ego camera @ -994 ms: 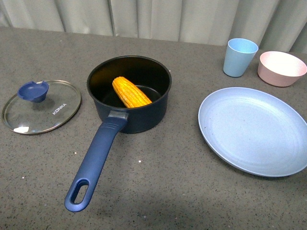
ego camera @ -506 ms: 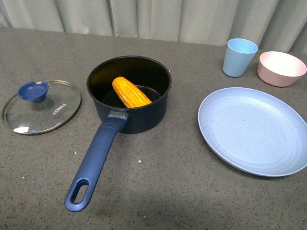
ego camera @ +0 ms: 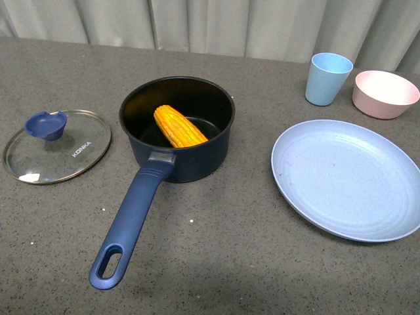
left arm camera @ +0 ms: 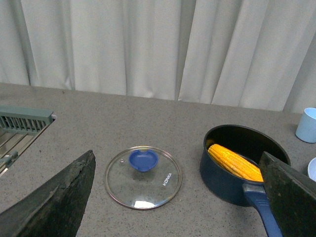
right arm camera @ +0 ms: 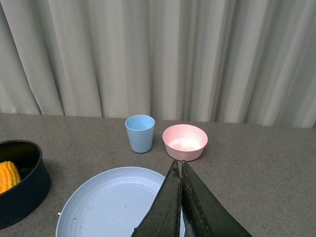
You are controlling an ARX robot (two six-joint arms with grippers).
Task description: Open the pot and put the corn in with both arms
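The corn (ego camera: 180, 126) lies slantwise inside the open pot (ego camera: 177, 128), lid (ego camera: 57, 146) toward the bench's left edge. My left gripper (left arm camera: 173, 197) gapes empty, nearer; my right gripper (right arm camera: 181, 197) is closed, empty.

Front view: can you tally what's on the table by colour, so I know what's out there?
Dark blue: 1, the pot
Clear glass with blue knob: 1, the lid
Yellow-orange: 1, the corn in the pot
Light blue: 2, cup and plate
Pink: 1, bowl
Total: 6
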